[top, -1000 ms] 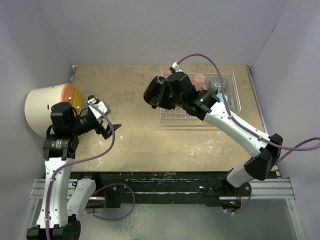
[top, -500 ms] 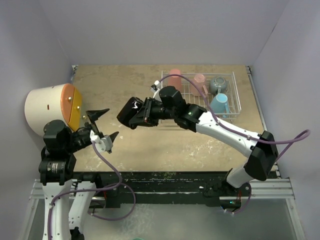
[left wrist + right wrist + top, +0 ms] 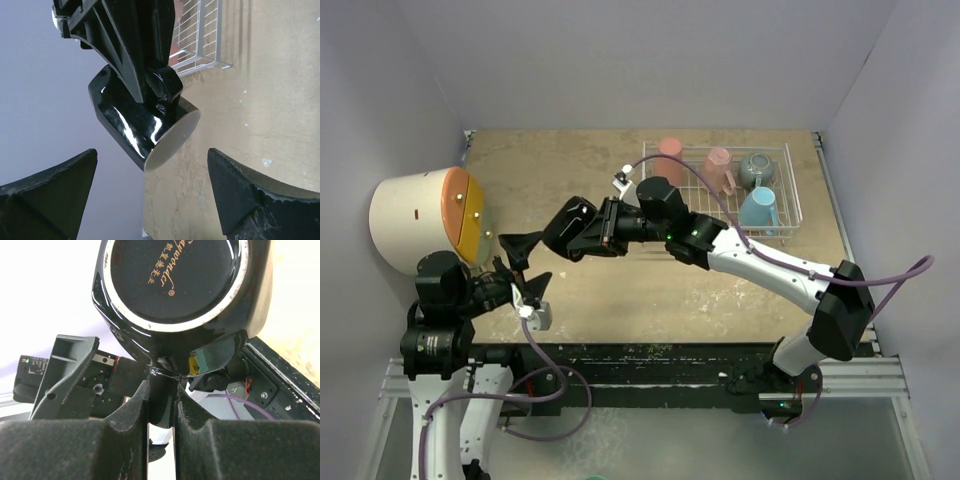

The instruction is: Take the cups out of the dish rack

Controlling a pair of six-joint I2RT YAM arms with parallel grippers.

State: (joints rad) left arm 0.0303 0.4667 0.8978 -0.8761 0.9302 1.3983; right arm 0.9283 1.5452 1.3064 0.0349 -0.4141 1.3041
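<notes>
**Black mug** [image 3: 172, 287]: the upper rim is running off the top edge of the right wrist view. The handle is disappearing between the pads of the right claw [image 3: 162, 390]. The gold lettering on the base is showing too small to read in full. In the left wrist view a pale end face is showing; mouth or base, cannot tell.

**Dish rack** [image 3: 200, 35]: only a corner is showing, the rest leaving the top edge. From above, the right arm [image 3: 750, 250] is covering its near left corner.

**Left claw** [image 3: 152, 155]: both fingers are running off the bottom edge.
</notes>
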